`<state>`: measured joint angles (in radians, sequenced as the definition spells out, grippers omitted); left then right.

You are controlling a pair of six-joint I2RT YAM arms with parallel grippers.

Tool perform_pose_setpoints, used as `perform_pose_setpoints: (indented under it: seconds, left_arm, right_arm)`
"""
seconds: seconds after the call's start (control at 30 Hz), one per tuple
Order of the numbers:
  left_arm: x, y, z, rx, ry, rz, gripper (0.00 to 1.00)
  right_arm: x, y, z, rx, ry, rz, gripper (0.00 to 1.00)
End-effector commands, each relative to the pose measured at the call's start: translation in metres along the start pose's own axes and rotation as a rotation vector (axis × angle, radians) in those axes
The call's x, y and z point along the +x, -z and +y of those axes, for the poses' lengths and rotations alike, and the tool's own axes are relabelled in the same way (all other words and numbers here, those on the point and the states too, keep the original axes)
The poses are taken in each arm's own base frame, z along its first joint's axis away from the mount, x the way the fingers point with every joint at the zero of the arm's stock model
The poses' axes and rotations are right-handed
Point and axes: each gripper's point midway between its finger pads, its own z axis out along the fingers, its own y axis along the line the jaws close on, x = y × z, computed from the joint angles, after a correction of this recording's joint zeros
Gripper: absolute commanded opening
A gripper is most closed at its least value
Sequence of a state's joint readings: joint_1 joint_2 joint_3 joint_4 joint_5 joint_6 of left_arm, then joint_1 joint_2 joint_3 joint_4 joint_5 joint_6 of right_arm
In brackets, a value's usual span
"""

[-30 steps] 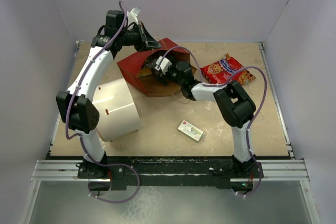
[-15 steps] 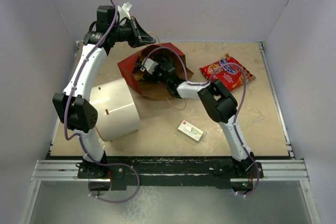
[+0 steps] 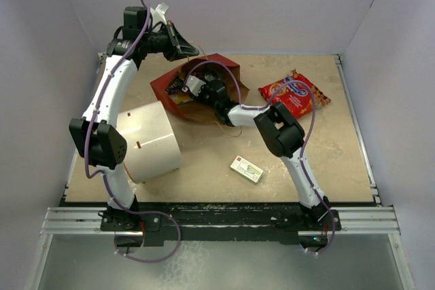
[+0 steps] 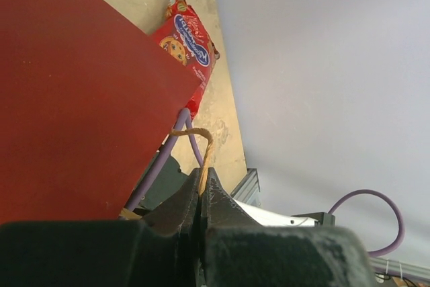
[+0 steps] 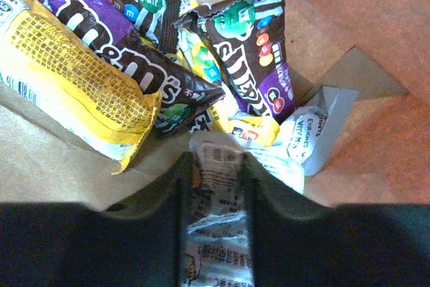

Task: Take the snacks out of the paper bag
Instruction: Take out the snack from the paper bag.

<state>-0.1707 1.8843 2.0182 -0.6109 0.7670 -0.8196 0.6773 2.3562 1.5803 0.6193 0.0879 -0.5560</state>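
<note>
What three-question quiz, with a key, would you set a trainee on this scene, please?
1. Multiple choice: what is the left gripper pinching?
A) the handle of the paper bag
B) a purple cable
C) the white cylinder
2. True or false: the red cookie bag lies on the table, outside the paper bag.
3. Fill in: inside the paper bag, the pale wrapper sits between the fingers of the ____ gripper.

Key
1. A
2. True
3. right: it is the right gripper
</note>
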Motion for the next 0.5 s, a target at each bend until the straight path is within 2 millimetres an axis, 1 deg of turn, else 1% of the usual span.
perform_pose_setpoints:
  seconds: [0.0,0.03,0.13,0.2,0.23,0.3,0.4,0.47]
  left_arm:
    - [-0.013,0.010,-0.019,0.048,-0.029,-0.033,0.00]
    - [-0.014,0.010,-0.019,0.050,-0.028,-0.034,0.00]
    - [-0.014,0.010,-0.017,0.042,-0.020,-0.034,0.00]
    - [-0.012,0.010,-0.015,0.036,-0.011,-0.035,0.00]
    - [-0.011,0.010,-0.014,0.034,-0.008,-0.036,0.00]
    - [-0.011,0.011,-0.013,0.032,-0.003,-0.044,0.00]
    - [-0.012,0.011,-0.013,0.032,0.006,-0.046,0.00]
    - [-0.011,0.010,-0.012,0.033,0.010,-0.042,0.00]
  right_arm:
    - [-0.047,0.011,-0.034,0.036,-0.041,-0.067,0.26]
    - [-0.052,0.013,-0.032,0.015,-0.053,-0.076,0.20]
    - [-0.067,0.020,-0.030,-0.022,-0.102,-0.114,0.11]
    - [-0.080,0.024,-0.025,-0.066,-0.159,-0.154,0.02]
    - [-0.084,0.026,-0.025,-0.077,-0.183,-0.162,0.00]
    - [-0.090,0.032,-0.024,-0.094,-0.198,-0.173,0.00]
    - [-0.095,0.048,-0.025,-0.106,-0.229,-0.175,0.00]
    - [-0.109,0.064,-0.030,-0.124,-0.262,-0.206,0.00]
